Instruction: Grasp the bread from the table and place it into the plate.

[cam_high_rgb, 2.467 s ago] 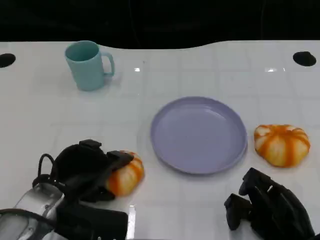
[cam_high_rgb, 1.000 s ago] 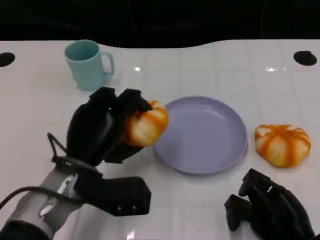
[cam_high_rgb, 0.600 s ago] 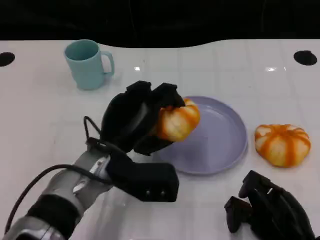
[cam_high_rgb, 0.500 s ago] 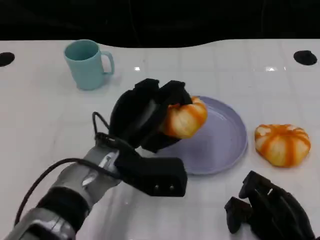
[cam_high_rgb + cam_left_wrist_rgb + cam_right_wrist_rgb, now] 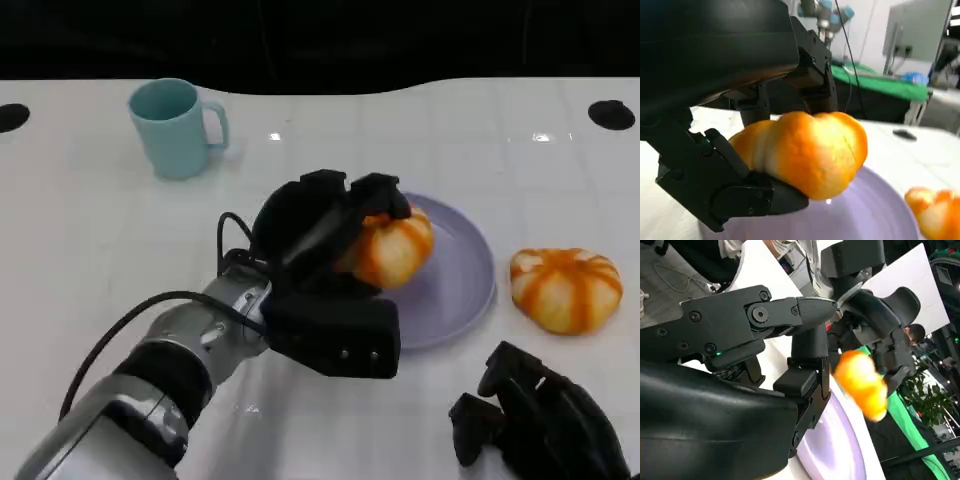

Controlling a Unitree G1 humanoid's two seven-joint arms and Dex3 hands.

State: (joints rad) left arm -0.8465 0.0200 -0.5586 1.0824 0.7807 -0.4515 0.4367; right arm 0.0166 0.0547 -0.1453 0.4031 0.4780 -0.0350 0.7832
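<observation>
Bread (image 5: 392,248): gripped in left hand (image 5: 318,232), held above left half of plate (image 5: 462,285), not yet set down. Seen in left wrist view (image 5: 805,150) clamped between black fingers (image 5: 735,170) below and above, purple plate surface (image 5: 860,212) under it, a gap between the two.

Nearest, at five o'clock of the table (image 5: 80,250): right hand (image 5: 535,420), fingers curled in, nothing in them, well apart from plate. In right wrist view (image 5: 765,330) same hand's black fingers reach out empty toward left hand (image 5: 875,335) and bread (image 5: 860,382) beyond.

At seven o'clock: left forearm (image 5: 150,380), silver with black cable looping beside it, rising toward centre; black box-shaped wrist part (image 5: 335,335) just below hand, covering near-left rim of plate.

Centre, slightly toward three o'clock: plate, purple, round, flat on table, its right half bare.

At three o'clock, just beside plate rim but apart from it: second bread (image 5: 565,288), orange with pale stripes, lying on table. Shows also in left wrist view (image 5: 935,212) beyond plate edge.

At eleven o'clock, far side: mug (image 5: 175,130), teal, upright, handle turned toward plate, well apart from everything else.

At far corners, ten and two o'clock: dark round holes (image 5: 610,115) in tabletop. Beyond far edge, black.
</observation>
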